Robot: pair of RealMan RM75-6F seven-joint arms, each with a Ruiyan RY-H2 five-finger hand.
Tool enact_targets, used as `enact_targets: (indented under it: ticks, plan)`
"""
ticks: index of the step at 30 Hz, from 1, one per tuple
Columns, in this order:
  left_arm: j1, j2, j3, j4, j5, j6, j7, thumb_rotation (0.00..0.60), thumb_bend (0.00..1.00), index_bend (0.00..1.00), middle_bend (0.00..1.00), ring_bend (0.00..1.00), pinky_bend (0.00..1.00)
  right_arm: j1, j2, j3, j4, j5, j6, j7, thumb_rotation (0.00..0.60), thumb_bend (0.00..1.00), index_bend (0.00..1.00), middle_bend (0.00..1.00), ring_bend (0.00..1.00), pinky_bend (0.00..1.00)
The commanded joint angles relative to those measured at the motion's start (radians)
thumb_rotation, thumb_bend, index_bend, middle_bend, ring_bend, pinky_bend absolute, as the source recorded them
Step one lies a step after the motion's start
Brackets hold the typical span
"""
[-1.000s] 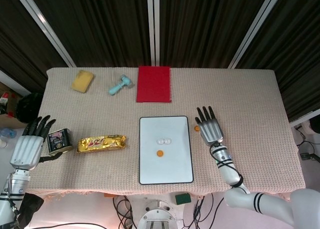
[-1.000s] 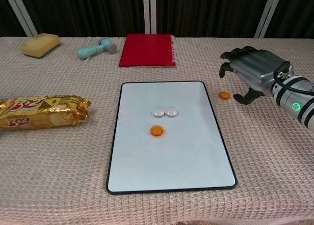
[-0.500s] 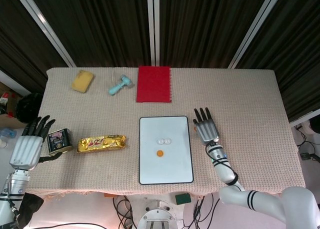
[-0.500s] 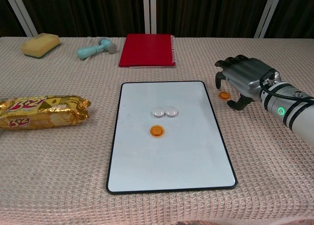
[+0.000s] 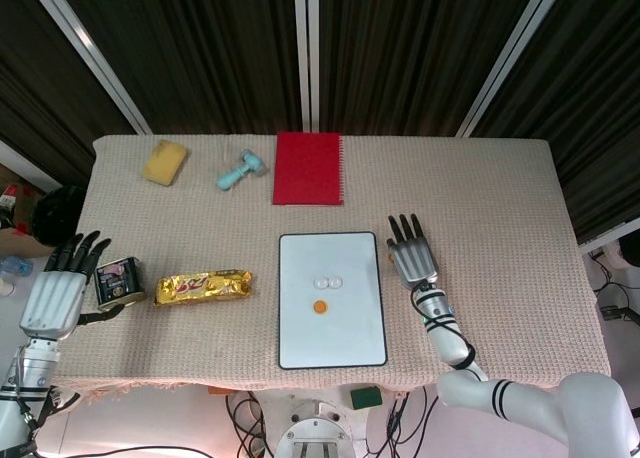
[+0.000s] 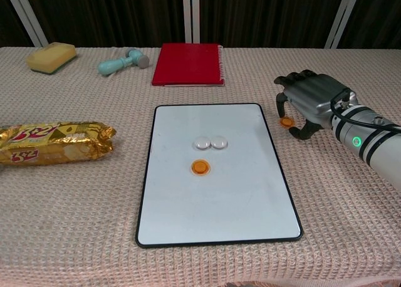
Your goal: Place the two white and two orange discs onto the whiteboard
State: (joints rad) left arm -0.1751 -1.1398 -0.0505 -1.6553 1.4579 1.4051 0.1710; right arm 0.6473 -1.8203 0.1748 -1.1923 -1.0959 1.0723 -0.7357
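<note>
The whiteboard (image 6: 213, 205) lies flat mid-table, also seen from the head as the whiteboard (image 5: 332, 338). On it sit two white discs (image 6: 202, 143) (image 6: 218, 141) side by side, with an orange disc (image 6: 200, 167) just in front of them. A second orange disc (image 6: 287, 121) lies on the cloth just right of the board. My right hand (image 6: 310, 99) arches over it, fingertips down behind it and thumb to its right, with the disc still on the cloth. In the head view the right hand (image 5: 412, 256) hides that disc. My left hand (image 5: 58, 293) rests at the table's left edge, fingers apart.
A small tin (image 5: 120, 281) stands beside my left hand, with a gold snack packet (image 6: 53, 141) to its right. Along the back lie a yellow sponge (image 6: 51, 55), a teal toy hammer (image 6: 123, 61) and a red notebook (image 6: 189, 64).
My right hand has moved left towards the board and lowered over the loose orange disc; in the last half second it barely shifted. The left hand and the discs have not moved.
</note>
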Motion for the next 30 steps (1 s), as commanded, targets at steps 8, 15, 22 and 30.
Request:
enact_targets:
  ticks: [8,15,22,30]
  plan:
    - [-0.002,-0.001,0.000,0.001,-0.002,-0.004,0.001,0.487,0.00,0.11,0.03,0.01,0.12,-0.014,0.041,-0.010,-0.071,-0.056,0.047,0.040,0.600,0.36,0.51,0.03,0.00,0.00]
    - [-0.004,-0.001,0.001,-0.001,-0.001,-0.008,0.003,0.486,0.00,0.11,0.03,0.01,0.12,-0.024,0.111,-0.088,-0.275,-0.223,0.116,0.028,0.600,0.36,0.52,0.04,0.00,0.00]
    - [-0.001,0.002,0.004,-0.004,0.006,0.001,0.001,0.488,0.00,0.11,0.03,0.01,0.12,-0.015,0.096,-0.181,-0.338,-0.320,0.074,-0.050,0.600,0.36,0.53,0.05,0.00,0.00]
    - [0.005,0.008,0.003,0.000,0.011,0.012,-0.017,0.485,0.00,0.11,0.03,0.01,0.12,-0.013,0.029,-0.179,-0.278,-0.297,0.031,-0.097,0.600,0.36,0.53,0.05,0.00,0.00]
